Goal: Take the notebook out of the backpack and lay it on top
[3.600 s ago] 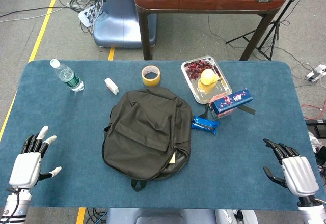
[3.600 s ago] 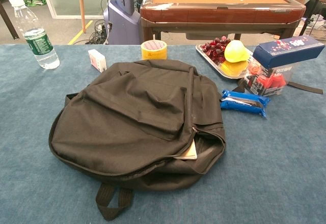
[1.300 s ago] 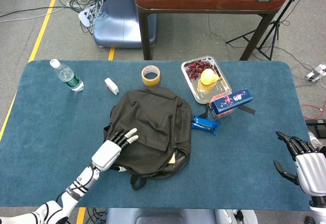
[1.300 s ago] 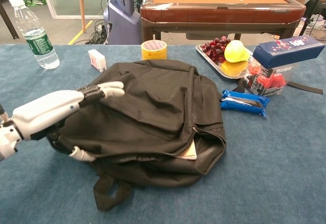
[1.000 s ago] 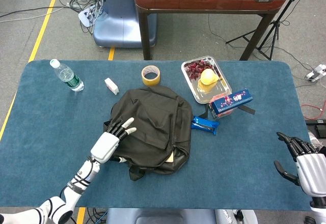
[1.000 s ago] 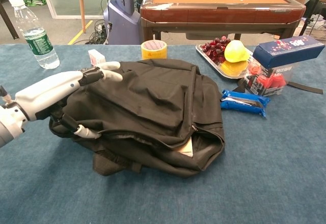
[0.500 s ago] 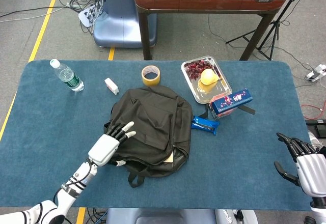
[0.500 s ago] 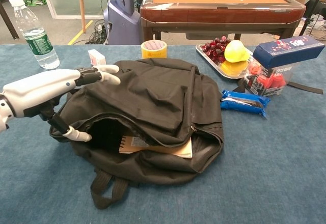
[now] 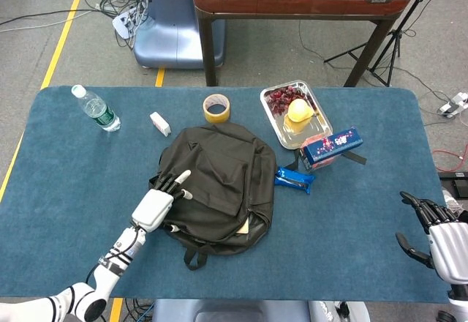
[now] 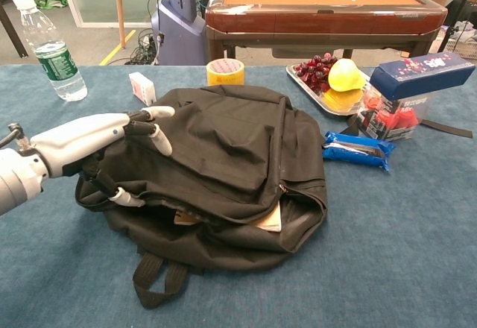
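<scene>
The black backpack lies flat mid-table, its zipper open along the near side. The tan notebook shows only as a corner in the opening at the near right; it also peeks out in the head view. My left hand is at the backpack's left side. Its fingers lie over the top flap and its thumb sits under the flap's edge, but it does not yet grip the flap. In the head view the left hand covers the bag's left edge. My right hand is at the table's near right corner, fingers apart, holding nothing.
A water bottle stands at the far left, with a small white box and a tape roll behind the bag. Right of the bag are a metal tray of fruit, a blue box and a blue packet.
My left hand has lowered the flap it had lifted, so the opening has narrowed and most of the notebook is hidden again. The right hand has stayed in place.
</scene>
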`<state>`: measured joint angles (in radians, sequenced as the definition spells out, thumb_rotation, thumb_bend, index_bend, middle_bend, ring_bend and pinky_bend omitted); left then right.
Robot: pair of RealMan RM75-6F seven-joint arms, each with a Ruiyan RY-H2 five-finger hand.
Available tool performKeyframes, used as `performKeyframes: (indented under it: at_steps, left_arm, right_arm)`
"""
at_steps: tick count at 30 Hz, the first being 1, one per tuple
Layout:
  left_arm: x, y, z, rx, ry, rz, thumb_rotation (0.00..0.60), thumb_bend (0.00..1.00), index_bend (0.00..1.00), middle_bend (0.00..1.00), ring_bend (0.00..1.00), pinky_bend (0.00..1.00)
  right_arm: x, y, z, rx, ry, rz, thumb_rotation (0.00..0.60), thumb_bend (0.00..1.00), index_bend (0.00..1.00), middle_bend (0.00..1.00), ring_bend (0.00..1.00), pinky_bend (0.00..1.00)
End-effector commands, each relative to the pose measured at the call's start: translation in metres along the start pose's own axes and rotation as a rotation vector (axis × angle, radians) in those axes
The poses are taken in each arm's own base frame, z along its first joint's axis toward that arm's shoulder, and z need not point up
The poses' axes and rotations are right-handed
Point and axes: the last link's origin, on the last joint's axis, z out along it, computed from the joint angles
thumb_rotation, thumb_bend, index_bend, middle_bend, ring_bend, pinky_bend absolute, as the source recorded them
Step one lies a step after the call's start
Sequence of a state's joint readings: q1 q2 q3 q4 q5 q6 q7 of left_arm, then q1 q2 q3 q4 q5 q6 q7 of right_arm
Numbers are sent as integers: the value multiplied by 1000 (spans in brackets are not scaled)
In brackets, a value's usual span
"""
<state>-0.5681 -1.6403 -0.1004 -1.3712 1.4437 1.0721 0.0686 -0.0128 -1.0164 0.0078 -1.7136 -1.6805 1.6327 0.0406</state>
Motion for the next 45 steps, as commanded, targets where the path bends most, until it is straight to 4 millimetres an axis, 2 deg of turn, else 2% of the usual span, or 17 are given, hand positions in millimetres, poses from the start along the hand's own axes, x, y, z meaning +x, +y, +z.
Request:
performKeyframes:
  at_steps: [1, 8, 12, 20, 28, 39, 45]
  left_arm:
    - [-1, 0, 2, -5, -7, 3, 600, 281, 447, 38, 1, 0]
    - [-2, 5, 6, -3, 10, -29, 600, 580, 643, 186, 78, 0]
    - [3, 9, 12, 22, 52, -131, 600, 675, 689, 216, 89, 0]
    - [30, 13, 20, 34, 141, -233, 600, 712, 697, 219, 89, 0]
    - [62, 24, 28, 28, 214, -327, 600, 721, 695, 219, 90, 0]
    - [53, 38, 37, 22, 186, -329, 600, 721, 669, 220, 90, 0]
    - [54, 41, 43, 20, 211, -329, 600, 721, 655, 219, 90, 0]
  right_arm:
    - [-1, 1, 0, -2, -1, 2, 600, 306, 169, 293, 244, 348]
    - [-2, 2, 1, 1, -4, 4, 600, 306, 169, 293, 244, 348]
    - [-3, 0, 3, 21, -16, 5, 600, 306, 169, 293, 244, 348]
    - [-12, -23, 6, 147, -99, 28, 600, 306, 169, 293, 244, 349]
    - [-38, -73, 16, 394, -290, 98, 600, 306, 185, 293, 244, 350]
    - [-82, -148, 44, 649, -428, 107, 600, 306, 201, 293, 244, 349]
    - [-96, -168, 57, 669, -463, 137, 600, 305, 201, 298, 244, 349]
